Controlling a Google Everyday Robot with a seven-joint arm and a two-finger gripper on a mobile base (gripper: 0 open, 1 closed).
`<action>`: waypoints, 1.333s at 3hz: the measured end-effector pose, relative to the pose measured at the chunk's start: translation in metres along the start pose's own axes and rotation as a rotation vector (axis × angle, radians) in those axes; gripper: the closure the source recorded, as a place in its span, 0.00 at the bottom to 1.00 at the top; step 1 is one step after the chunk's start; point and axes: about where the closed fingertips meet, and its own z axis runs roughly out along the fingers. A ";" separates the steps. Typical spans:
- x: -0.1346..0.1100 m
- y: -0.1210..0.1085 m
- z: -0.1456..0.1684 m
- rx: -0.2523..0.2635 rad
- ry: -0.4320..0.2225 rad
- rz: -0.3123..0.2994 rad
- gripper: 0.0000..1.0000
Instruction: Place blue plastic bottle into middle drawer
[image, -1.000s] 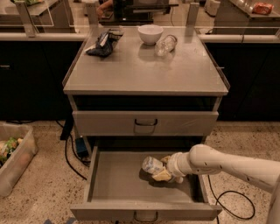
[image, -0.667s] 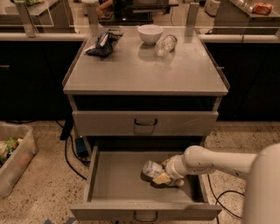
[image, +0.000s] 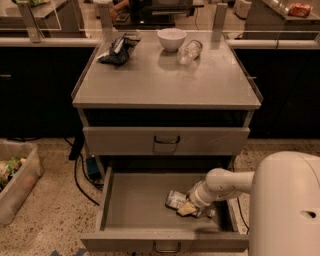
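My arm has swung in at 4 o'clock. The gripper (image: 187, 208) sits in the middle drawer (image: 132, 202), touching the blue plastic bottle (image: 175, 199); its grip I cannot tell. Bare floor lies toward 9 o'clock.

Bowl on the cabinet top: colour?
Bowl: white, camera view. Gripper is in the middle drawer at the blue plastic bottle.

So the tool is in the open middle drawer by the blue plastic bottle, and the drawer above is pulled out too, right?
No: the camera view shows the drawer above shut. The tool is in the open middle drawer by the blue plastic bottle.
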 end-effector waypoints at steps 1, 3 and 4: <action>0.000 0.000 0.000 0.000 0.000 0.000 0.81; 0.000 0.000 0.000 0.000 0.000 0.000 0.34; 0.000 0.000 0.000 0.000 0.000 0.000 0.11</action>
